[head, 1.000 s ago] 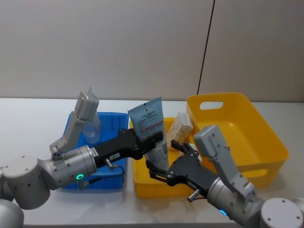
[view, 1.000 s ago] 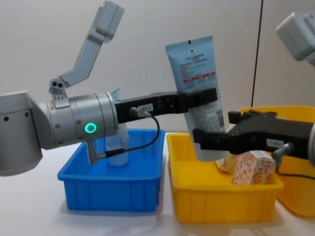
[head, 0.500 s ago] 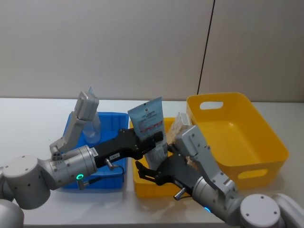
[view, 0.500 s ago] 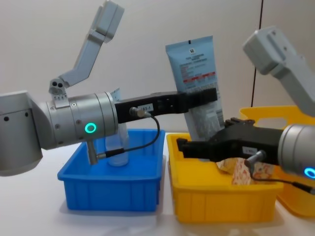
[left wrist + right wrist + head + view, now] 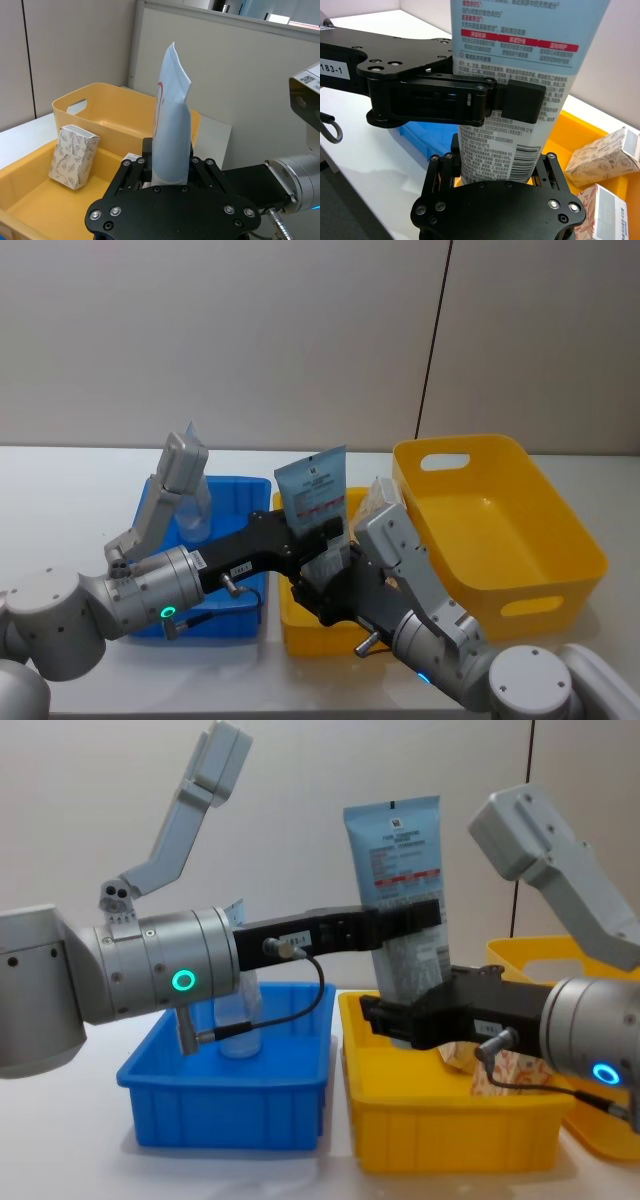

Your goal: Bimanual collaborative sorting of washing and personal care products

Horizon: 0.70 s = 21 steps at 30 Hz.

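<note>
Yellow plastic formed the biggest thing, an open tub (image 5: 500,530) on the right, then a smaller yellow bin (image 5: 450,1130) with a blue bin (image 5: 225,1115) beside it. Over the smaller bin the left gripper (image 5: 405,918) was clamped on the blue-white tube (image 5: 398,840) at mid-body, upright. That likely offered its lower end to the right gripper (image 5: 405,1020), which was set around it. Whether that one had closed, I could not tell. Floral cartons (image 5: 600,155) lay in the bin beneath.

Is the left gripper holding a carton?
No, the left gripper grips an upright pale blue squeeze tube; the right gripper is at its lower end.
</note>
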### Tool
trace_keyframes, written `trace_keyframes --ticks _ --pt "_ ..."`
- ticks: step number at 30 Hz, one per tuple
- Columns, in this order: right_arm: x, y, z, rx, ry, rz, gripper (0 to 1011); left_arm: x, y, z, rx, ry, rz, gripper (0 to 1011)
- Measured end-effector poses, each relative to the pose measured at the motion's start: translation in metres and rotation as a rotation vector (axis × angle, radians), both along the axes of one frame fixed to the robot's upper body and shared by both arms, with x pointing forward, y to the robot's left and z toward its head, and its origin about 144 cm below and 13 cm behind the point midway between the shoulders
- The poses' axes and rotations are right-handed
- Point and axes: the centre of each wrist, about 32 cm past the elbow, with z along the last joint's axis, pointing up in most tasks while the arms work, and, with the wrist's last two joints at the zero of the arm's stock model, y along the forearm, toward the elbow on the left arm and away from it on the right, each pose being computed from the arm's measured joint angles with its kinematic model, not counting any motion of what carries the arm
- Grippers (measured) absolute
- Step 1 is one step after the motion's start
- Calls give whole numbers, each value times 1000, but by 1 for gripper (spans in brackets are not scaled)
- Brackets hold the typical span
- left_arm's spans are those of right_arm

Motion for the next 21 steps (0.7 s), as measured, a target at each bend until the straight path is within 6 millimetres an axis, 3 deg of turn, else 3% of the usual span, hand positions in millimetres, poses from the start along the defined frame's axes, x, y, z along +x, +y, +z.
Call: trace_keyframes --ticks 1,11,21 --pt "0 1 0 -1 -1 1 633 0 0 0 0 0 0 293" --pt "2 3 -1 -4 -1 0 599 0 0 0 0 0 0 306" --pt "2 4 -2 -6 0 1 577 0 0 0 -1 0 -1 601"
